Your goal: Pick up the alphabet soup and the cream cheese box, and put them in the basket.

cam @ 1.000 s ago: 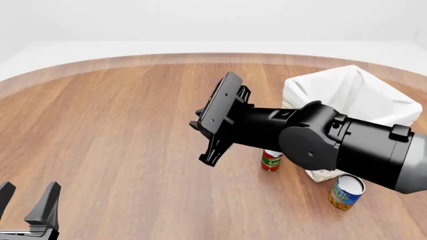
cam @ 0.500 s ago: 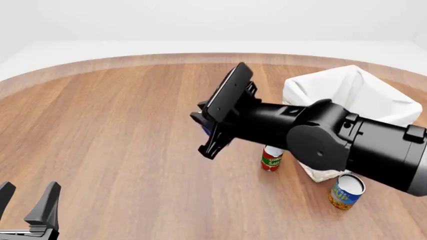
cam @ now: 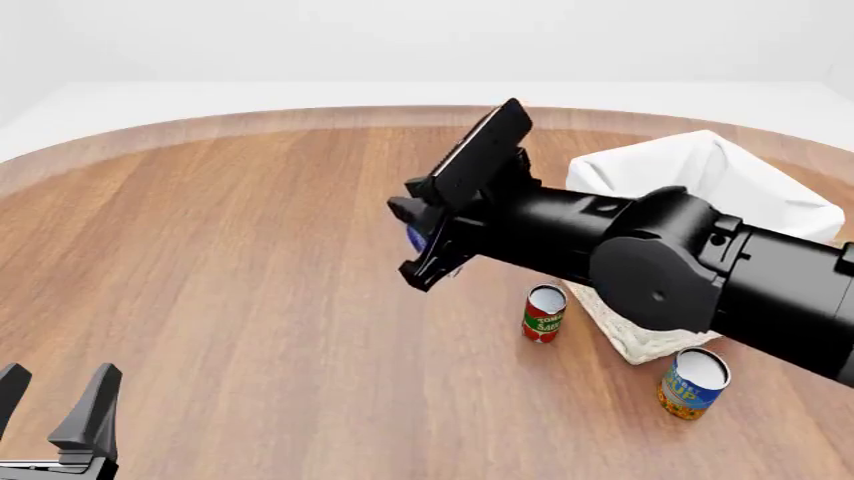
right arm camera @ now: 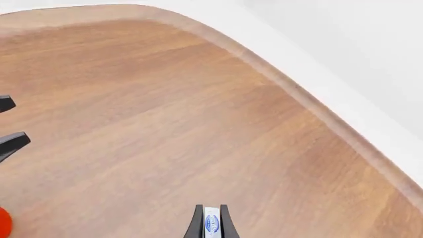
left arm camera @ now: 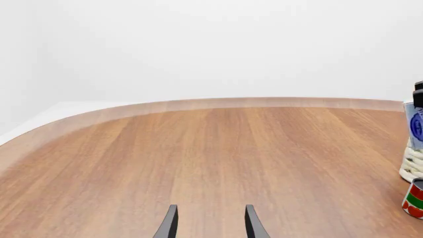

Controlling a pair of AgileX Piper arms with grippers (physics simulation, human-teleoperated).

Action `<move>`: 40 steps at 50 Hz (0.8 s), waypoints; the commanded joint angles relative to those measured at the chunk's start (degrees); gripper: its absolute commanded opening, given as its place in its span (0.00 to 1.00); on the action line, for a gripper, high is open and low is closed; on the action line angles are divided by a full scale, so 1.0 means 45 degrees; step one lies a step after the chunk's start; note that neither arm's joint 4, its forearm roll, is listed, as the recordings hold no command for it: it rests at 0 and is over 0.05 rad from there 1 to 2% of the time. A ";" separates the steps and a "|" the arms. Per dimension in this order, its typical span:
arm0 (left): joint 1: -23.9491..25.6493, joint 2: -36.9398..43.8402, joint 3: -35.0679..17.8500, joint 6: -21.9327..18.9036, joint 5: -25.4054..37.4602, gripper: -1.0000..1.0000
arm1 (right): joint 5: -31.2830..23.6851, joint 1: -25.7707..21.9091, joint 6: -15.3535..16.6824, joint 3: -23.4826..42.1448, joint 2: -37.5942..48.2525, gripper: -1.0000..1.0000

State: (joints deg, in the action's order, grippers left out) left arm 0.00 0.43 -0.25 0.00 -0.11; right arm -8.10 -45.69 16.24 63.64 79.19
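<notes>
Cream cheese box (right arm camera: pixel 211 224) in claw; soup (cam: pixel 694 383) probably upright by basket (cam: pixel 781 212).

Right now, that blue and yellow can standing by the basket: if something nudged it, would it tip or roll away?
The alphabet soup stands upright on the wooden table, and it looks squat, so a gentle nudge would probably slide it rather than tip it. Knocked over, its round side would likely roll. It stands near the basket, which might stop it on that side.
</notes>
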 commanded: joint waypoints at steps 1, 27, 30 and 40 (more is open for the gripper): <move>0.0000 0.0000 0.0000 0.0000 0.0000 1.00 | 0.0387 0.0111 -0.0750 0.0027 -0.0464 0.00; 0.0000 0.0000 0.0000 0.0000 0.0000 1.00 | 0.1034 0.0921 -0.2164 0.0258 -0.0556 0.00; 0.0000 0.0000 0.0000 0.0000 0.0000 1.00 | 0.1150 0.1056 -0.2352 0.0258 -0.0496 0.00; 0.0000 0.0000 0.0000 0.0000 0.0000 1.00 | 0.1276 0.1341 -0.2660 0.0489 -0.0272 0.00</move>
State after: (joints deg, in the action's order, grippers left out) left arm 0.00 0.43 -0.25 0.00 -0.11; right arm -3.16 -41.02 6.28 64.77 77.51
